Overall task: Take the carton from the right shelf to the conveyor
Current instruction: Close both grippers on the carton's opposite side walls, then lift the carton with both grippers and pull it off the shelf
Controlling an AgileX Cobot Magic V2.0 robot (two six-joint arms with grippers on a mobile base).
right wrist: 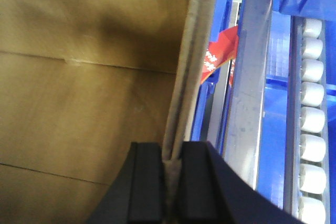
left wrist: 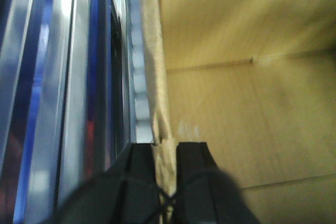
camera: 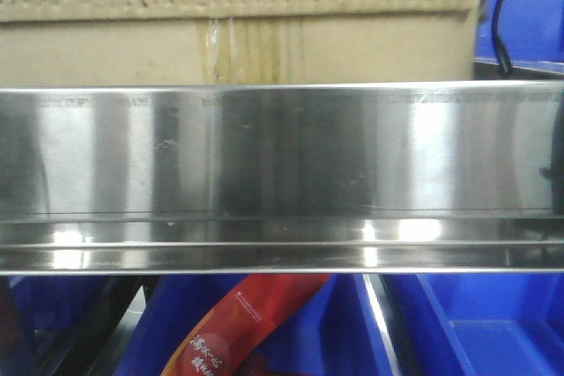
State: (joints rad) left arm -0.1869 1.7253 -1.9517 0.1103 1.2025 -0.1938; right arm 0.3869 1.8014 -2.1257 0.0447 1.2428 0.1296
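Observation:
The brown carton [camera: 238, 37] sits on the shiny steel shelf, behind its wide front rail [camera: 282, 173]. A stained vertical seam and a jagged tape strip show on its front. In the left wrist view my left gripper [left wrist: 166, 148] is shut on the carton's wall edge [left wrist: 157, 93], with the carton's inside face to the right. In the right wrist view my right gripper [right wrist: 172, 148] is shut on the carton's other wall edge [right wrist: 186, 77]. Neither gripper shows in the front view. The conveyor is out of view.
Blue plastic bins [camera: 476, 323] stand below the shelf rail, with a red package [camera: 238, 323] in one. Another blue bin [camera: 524, 6] is at the upper right. White rollers [right wrist: 312, 119] and a steel upright [right wrist: 252, 77] run beside the carton.

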